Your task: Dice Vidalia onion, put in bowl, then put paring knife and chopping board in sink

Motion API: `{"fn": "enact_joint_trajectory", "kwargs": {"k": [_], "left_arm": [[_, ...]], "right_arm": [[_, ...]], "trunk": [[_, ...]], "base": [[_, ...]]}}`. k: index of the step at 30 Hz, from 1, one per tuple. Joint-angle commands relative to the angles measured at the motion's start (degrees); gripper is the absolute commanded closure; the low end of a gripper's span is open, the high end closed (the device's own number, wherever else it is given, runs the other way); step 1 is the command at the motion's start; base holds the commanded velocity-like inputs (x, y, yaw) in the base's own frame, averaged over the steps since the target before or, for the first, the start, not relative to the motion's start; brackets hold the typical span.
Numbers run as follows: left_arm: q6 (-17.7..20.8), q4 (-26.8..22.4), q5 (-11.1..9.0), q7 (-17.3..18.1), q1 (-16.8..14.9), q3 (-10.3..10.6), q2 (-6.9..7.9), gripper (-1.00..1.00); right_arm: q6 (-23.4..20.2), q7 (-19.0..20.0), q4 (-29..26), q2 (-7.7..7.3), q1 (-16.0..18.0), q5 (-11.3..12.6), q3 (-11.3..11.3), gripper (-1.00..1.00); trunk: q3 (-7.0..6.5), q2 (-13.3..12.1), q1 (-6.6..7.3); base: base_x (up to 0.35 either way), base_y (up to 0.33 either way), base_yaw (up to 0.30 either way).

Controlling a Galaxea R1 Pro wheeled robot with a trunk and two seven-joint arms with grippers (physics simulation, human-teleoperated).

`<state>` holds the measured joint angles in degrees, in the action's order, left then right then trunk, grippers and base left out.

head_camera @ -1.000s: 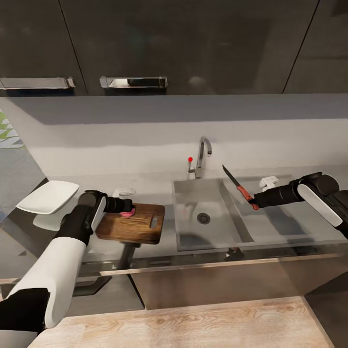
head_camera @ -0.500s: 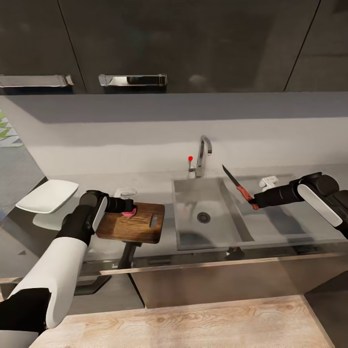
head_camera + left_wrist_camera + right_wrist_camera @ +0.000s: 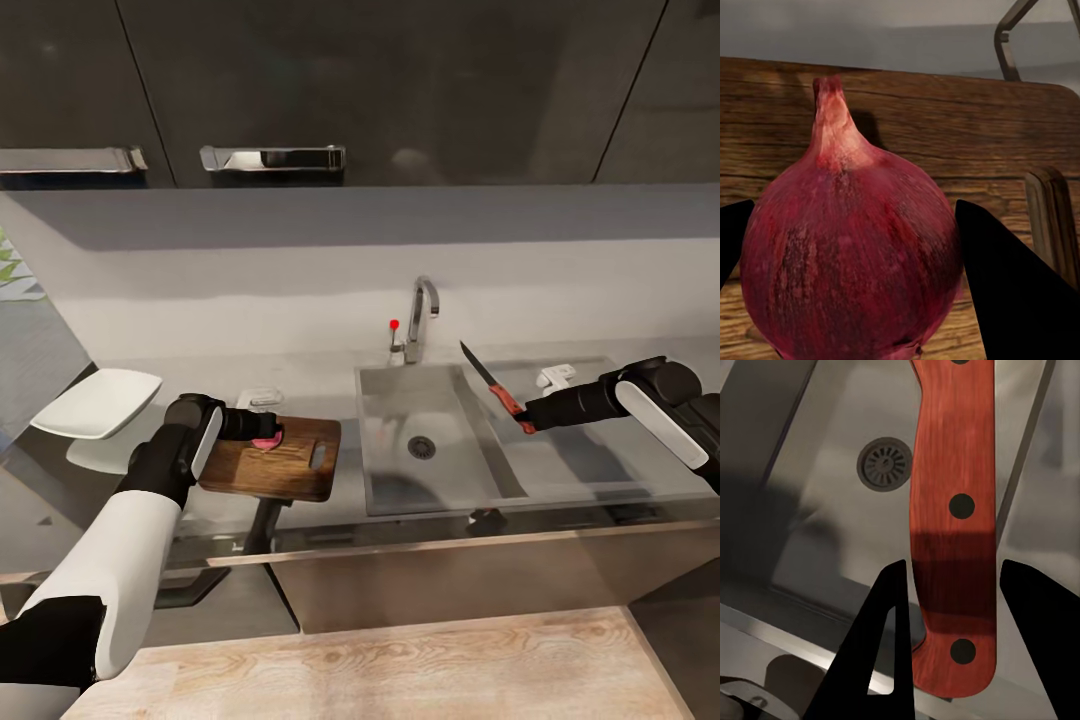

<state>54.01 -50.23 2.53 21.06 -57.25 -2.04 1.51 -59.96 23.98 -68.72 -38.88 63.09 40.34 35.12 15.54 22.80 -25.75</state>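
Vidalia onion (image 3: 851,247) sits between my left gripper's (image 3: 268,432) fingers at the chopping board's (image 3: 290,462) far-left corner, seemingly resting there now; nothing else has shifted. My right gripper (image 3: 527,418) grasps the paring knife (image 3: 492,385) over the sink (image 3: 440,480).

Dark red Vidalia onion (image 3: 851,255) on the chopping board (image 3: 290,462); paring knife (image 3: 494,387) above the sink (image 3: 400,400).

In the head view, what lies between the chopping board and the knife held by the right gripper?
In the head view, the sink with its drain lies between the chopping board and the knife.
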Motion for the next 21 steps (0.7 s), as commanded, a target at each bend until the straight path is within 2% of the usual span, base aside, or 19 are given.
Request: {"fn": "enact_joint_trajectory", "kwargs": {"k": [1,21], "left_arm": [[0.2,0.0,0.4,0.4,-0.1,-0.1,-0.02,1.00],[0.3,0.0,0.4,0.4,-0.1,-0.2,-0.02,1.00]], "right_arm": [[0.0,0.6,0.0,-0.04,0.1,-0.5,0.1,1.00],[0.0,0.6,0.0,0.03,0.1,-0.5,0.1,1.00]], "trunk": [[0.13,0.1,-0.04],[0.42,0.1,-0.04]], "base": [[0.000,0.000,0.000],[0.000,0.000,0.000]]}}
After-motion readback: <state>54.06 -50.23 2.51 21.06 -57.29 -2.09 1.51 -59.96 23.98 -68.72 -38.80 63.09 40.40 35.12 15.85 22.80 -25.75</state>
